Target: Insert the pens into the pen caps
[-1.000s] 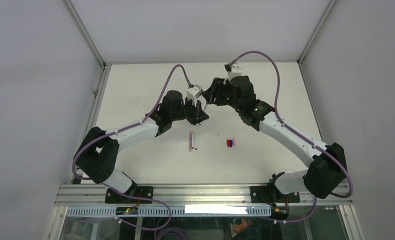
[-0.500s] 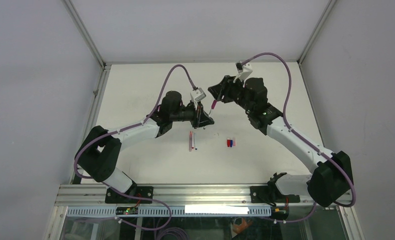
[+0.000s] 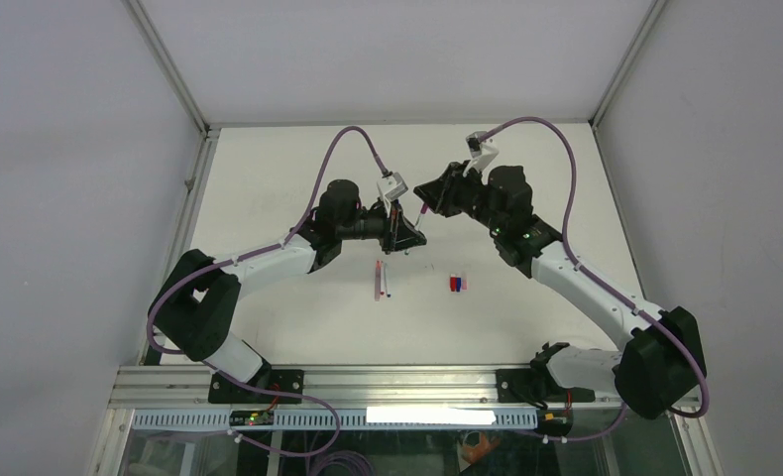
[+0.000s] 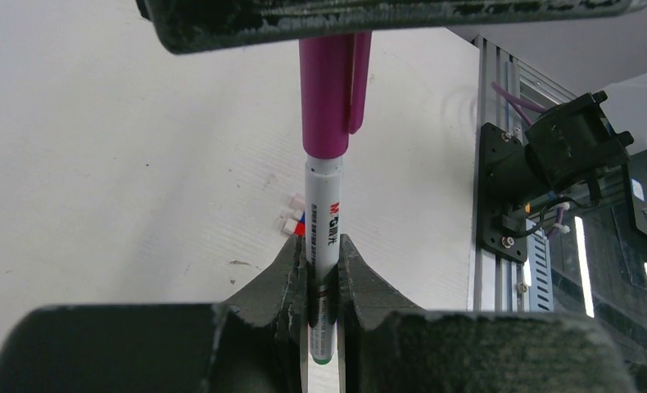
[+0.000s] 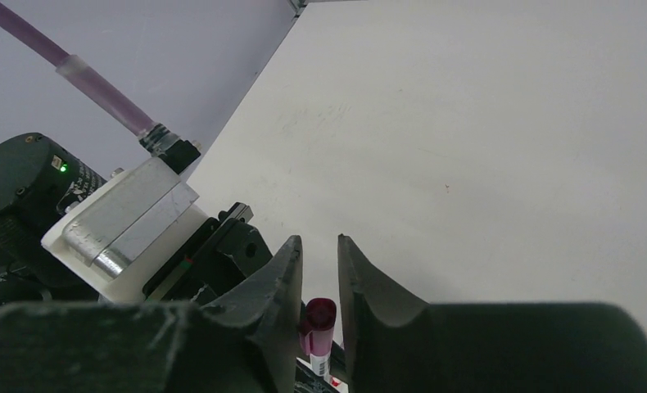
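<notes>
My left gripper [image 4: 323,244] is shut on a white pen [image 4: 324,205] and holds it upright above the table. A magenta pen cap [image 4: 330,98] sits on the pen's upper end. My right gripper [image 5: 318,241] straddles that cap [image 5: 318,315]. Its jaws stand narrowly apart, one finger touches the clip and a sliver of gap shows at the other. In the top view the left gripper [image 3: 407,238] and the right gripper [image 3: 429,198] meet tip to tip over the table's middle. Three more pens [image 3: 381,281] lie side by side below them. Red and blue pen caps [image 3: 456,284] lie to their right.
The white table [image 3: 269,178] is walled by grey panels on three sides. A metal rail [image 3: 407,382] with both arm bases runs along the near edge. Purple cables arch above both wrists. The loose caps [image 4: 294,223] show behind the held pen in the left wrist view.
The right gripper stayed at the magenta cap on the pen. Its jaws narrowed over the cap. The left gripper kept its grip.
</notes>
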Available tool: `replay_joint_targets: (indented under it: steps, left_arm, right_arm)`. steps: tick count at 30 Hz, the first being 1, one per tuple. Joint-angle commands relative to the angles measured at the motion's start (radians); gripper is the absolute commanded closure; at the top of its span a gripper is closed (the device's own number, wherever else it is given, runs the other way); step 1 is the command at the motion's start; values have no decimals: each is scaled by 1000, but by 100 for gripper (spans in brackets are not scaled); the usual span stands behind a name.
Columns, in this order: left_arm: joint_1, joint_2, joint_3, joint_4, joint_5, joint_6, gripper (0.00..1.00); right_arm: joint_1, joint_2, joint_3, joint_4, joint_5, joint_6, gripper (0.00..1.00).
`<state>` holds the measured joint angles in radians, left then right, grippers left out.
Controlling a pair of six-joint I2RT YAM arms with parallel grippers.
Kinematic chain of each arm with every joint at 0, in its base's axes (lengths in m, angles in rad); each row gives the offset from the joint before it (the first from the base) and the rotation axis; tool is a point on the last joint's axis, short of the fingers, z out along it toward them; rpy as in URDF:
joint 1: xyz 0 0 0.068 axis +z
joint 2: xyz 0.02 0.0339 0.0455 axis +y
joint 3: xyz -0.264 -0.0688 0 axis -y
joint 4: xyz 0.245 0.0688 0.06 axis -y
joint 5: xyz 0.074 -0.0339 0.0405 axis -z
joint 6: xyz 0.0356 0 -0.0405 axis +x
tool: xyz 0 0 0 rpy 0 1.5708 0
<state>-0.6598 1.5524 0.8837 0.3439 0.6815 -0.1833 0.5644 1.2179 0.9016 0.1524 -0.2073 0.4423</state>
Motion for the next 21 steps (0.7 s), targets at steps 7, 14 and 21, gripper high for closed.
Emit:
replay_joint_targets:
  steps: [7,14,21]
  left_arm:
    - [6,-5,28,52,-26,20,100]
    - [15,-17,68,19,-51,46,100]
    - [15,-35,174,-64,-118,135,100]
  right_arm:
    - [-1,-27,-12,47,-30,9,92]
    - [0,-11,-22,39,-49,22,100]
    - [16,24,-50,27,-67,31,100]
